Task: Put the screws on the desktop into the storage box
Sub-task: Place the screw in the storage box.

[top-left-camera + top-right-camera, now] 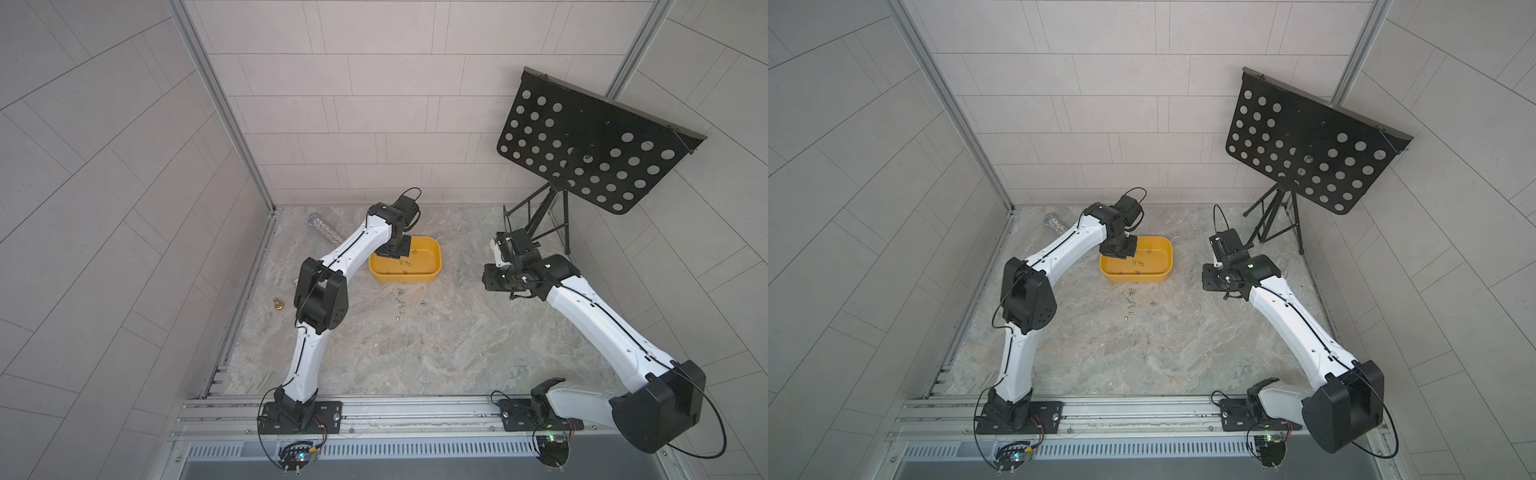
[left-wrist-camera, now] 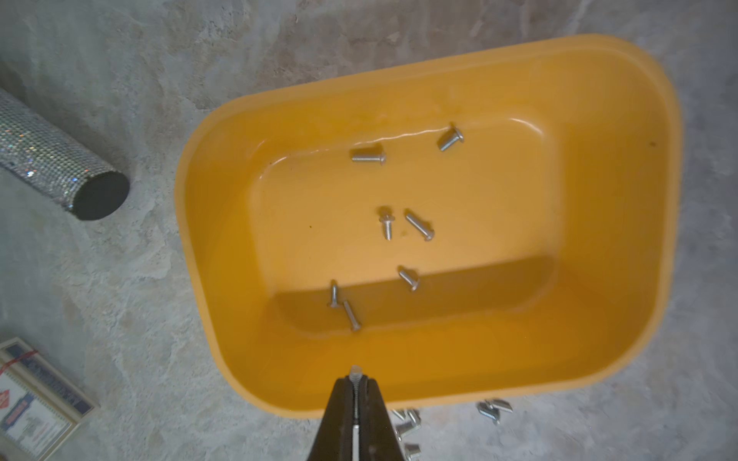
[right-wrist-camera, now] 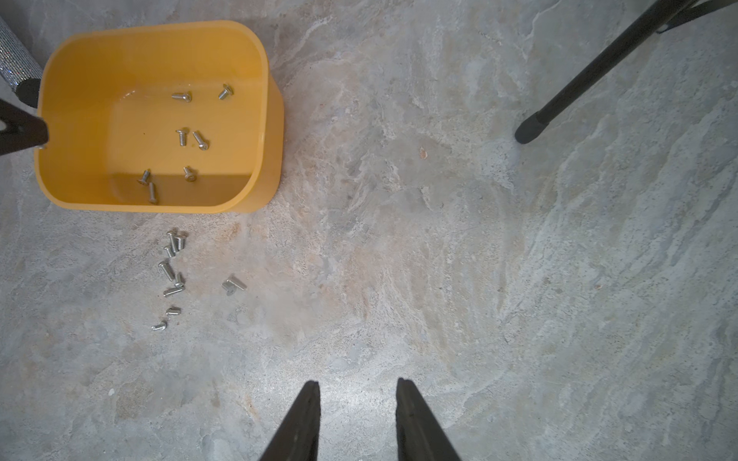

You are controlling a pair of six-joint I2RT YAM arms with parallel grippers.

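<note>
Loose screws [image 3: 166,270]: about ten lie scattered on the desktop [image 3: 479,279] just off the storage box's near side, most in a ragged string, with two touching a little to the right.
Brass piece [image 1: 277,304]: stands on the marble well to the left of the box, about level with the loose screws.
Right gripper [image 3: 357,389]: hangs over bare desktop well to the right of the box, its jaws a modest gap apart with nothing between them.
Left gripper [image 2: 355,379]: is poised over the box's left part, with its jaws pinched tight on one screw.
Held screw [image 2: 355,373]: stands lengthwise between the jaws with its end poking out past the tips, above the inside of the box.
Storage box [image 2: 623,199]: a shallow yellow tub sitting flat on the desktop, open side up.
Screws in the box [image 2: 419,225]: seven lie loose on its floor, spread from middle to edges, two of them touching.
Glitter tube [image 2: 48,155]: lies on its side beyond the box's far left corner.
Music stand [image 1: 590,141]: rises beyond the box, far to the right.
</note>
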